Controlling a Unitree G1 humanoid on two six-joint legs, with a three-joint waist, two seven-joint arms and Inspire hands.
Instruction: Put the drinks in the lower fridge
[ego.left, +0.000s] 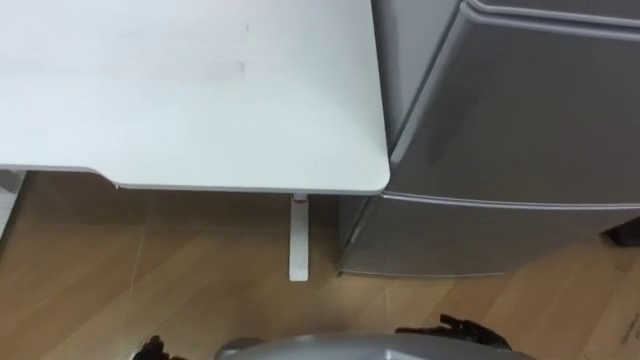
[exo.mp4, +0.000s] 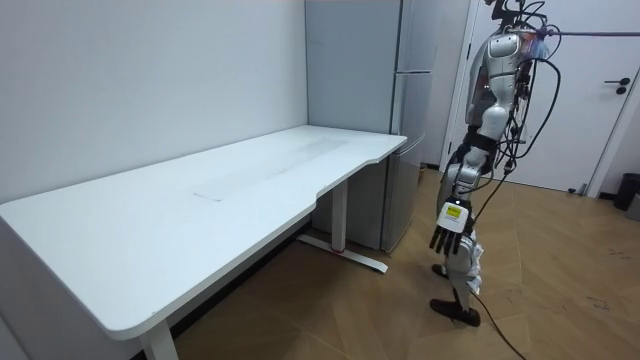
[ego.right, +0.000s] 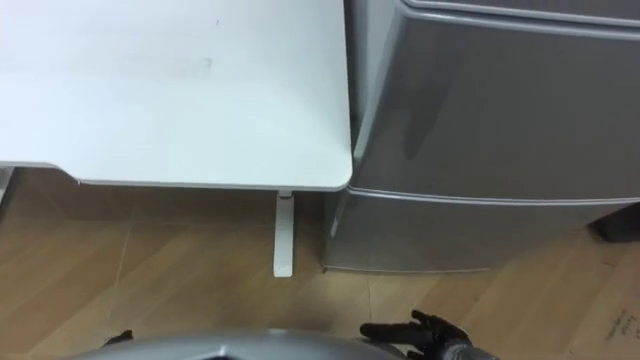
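Room view: robot stands by fridge (exo.mp4: 400, 120) and white desk (exo.mp4: 200, 210), left robot hand (exo.mp4: 447, 238) hanging, fingers relaxed; right robot hand (ego.right: 420, 330) fingers spread, holding nothing.

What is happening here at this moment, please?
The robot stands on the wood floor, facing the grey fridge beside the white table. Both fridge doors are closed. No drinks can be seen on the table or in a hand. Its left hand hangs open at its side, holding nothing. Its right hand shows at the bottom of the right eye view, fingers spread, also holding nothing.
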